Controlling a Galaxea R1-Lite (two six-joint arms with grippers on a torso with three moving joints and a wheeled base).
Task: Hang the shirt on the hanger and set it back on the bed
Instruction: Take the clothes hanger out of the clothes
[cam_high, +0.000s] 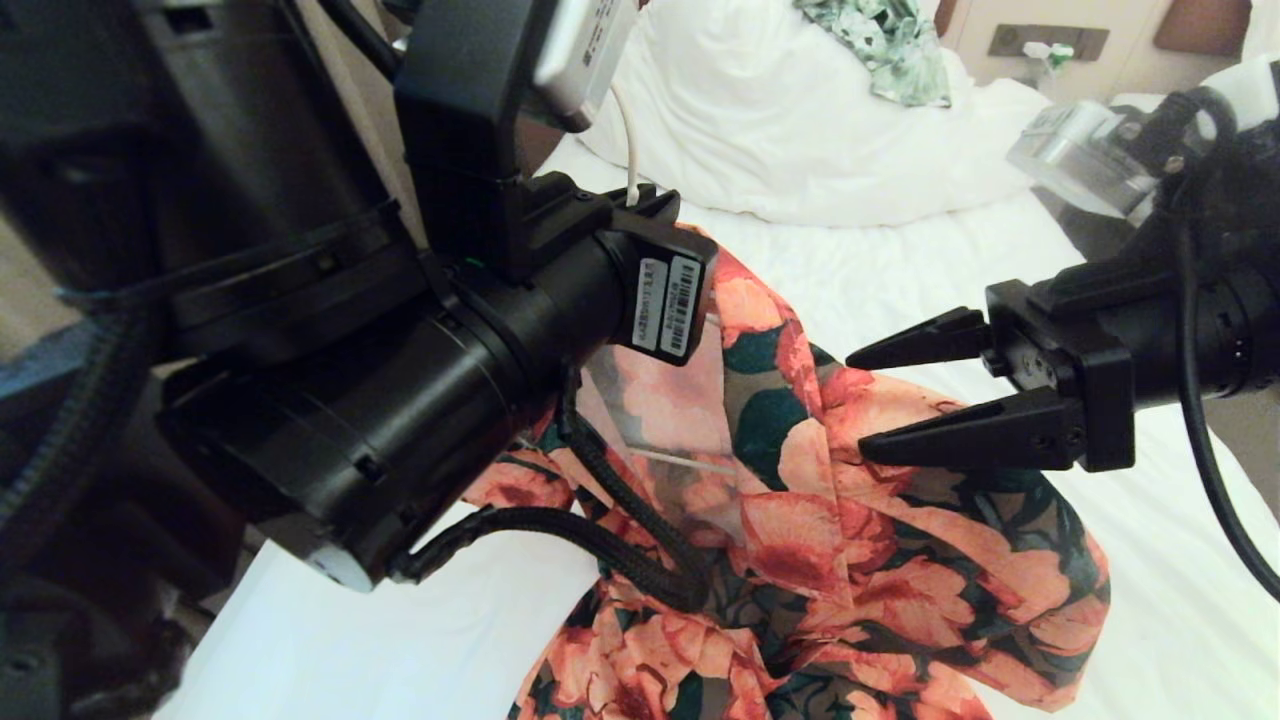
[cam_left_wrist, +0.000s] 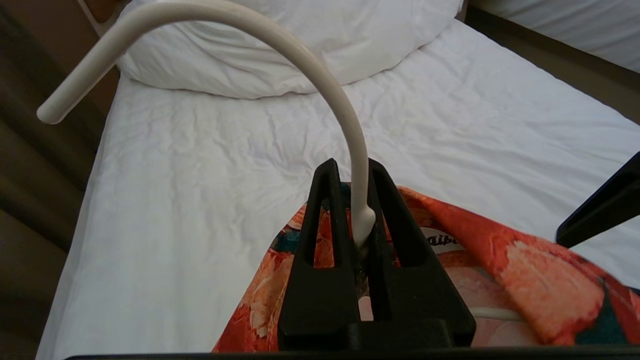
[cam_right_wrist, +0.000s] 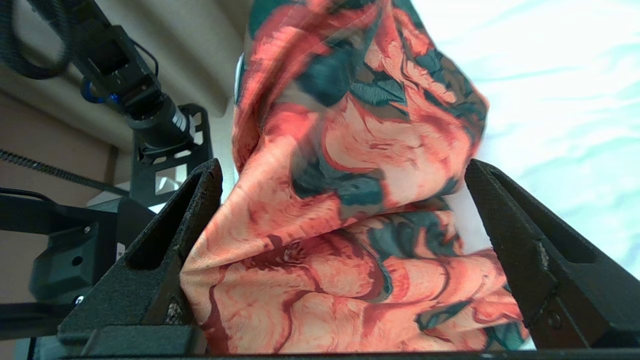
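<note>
Green-white garment (cam_high: 885, 45) on pillow (cam_high: 770, 120) behind; left arm (cam_high: 330, 380) blocks shirt (cam_high: 800, 520).

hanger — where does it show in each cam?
Head: only the hanger stem above the left pincer, plus a thin bar inside the shirt.
Left wrist: centre, hook arching up from the shut pincer.
Right wrist: not visible.
Shared landmark: the shirt, over the bed.

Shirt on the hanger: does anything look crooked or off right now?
Yes. The shirt droops bunched and lopsided from the hanger, which the left gripper holds by the neck. The right gripper is open at its shoulder.
</note>
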